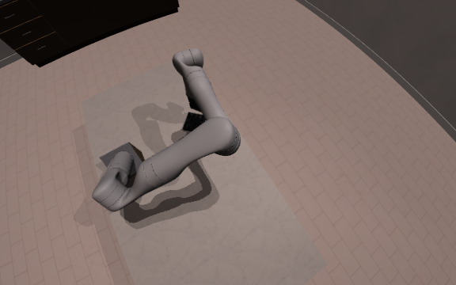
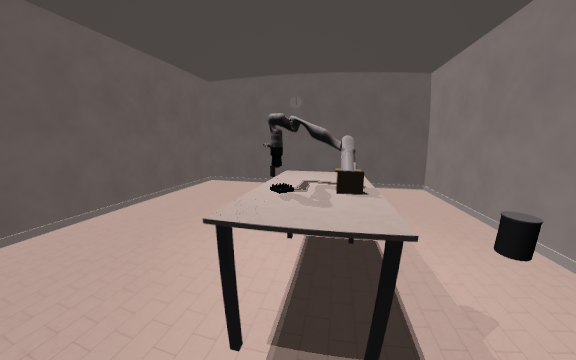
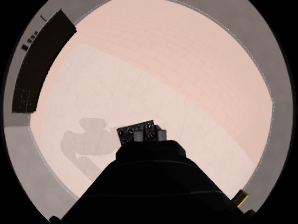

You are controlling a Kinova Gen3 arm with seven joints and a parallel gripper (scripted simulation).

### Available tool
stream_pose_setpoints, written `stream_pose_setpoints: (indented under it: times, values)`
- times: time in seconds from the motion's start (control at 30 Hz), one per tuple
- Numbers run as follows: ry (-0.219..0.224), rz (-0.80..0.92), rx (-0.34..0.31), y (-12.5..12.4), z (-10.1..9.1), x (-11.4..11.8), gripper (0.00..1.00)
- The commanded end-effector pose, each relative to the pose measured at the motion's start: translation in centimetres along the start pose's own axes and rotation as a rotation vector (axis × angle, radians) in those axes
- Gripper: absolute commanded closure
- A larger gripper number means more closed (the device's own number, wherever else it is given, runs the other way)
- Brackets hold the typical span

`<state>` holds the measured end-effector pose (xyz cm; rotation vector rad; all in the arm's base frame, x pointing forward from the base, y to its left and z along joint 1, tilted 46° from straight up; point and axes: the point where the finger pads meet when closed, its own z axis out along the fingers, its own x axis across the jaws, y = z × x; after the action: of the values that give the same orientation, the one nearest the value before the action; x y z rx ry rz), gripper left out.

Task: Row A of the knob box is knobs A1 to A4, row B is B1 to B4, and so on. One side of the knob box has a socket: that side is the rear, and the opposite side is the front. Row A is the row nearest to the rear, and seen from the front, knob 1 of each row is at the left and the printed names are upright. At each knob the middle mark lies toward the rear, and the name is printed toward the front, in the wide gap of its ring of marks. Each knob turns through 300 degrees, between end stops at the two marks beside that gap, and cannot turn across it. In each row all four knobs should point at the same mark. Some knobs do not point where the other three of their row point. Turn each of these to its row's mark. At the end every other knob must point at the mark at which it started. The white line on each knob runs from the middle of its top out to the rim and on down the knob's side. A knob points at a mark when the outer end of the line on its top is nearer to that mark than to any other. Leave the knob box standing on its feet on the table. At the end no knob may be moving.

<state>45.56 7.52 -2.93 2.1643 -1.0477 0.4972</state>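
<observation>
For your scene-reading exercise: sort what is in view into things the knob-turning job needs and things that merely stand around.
Belongs to the job:
- knob box on the table
- gripper, hanging above the knob box, holding nothing
- arm

Just standing about:
- dark cylinder on the floor
- drawer cabinet by the wall
- wall clock

Open air beneath the hand (image 2: 272,171)

A grey arm (image 2: 318,131) rises behind a dark box (image 2: 350,182) at the far end of a table (image 2: 313,215), its gripper (image 2: 272,171) hanging above the knob box (image 2: 282,188), with a black bin (image 2: 518,235) on the floor at right.
</observation>
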Motion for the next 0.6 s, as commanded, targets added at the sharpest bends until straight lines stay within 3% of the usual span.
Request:
stream_pose_setpoints:
  times: [0.0, 0.57]
  values:
    - [0.0, 0.0, 0.002, 0.0, -0.1, 0.0, 0.54]
    - [0.0, 0.0, 0.002, 0.0, 1.1, 0.0, 0.54]
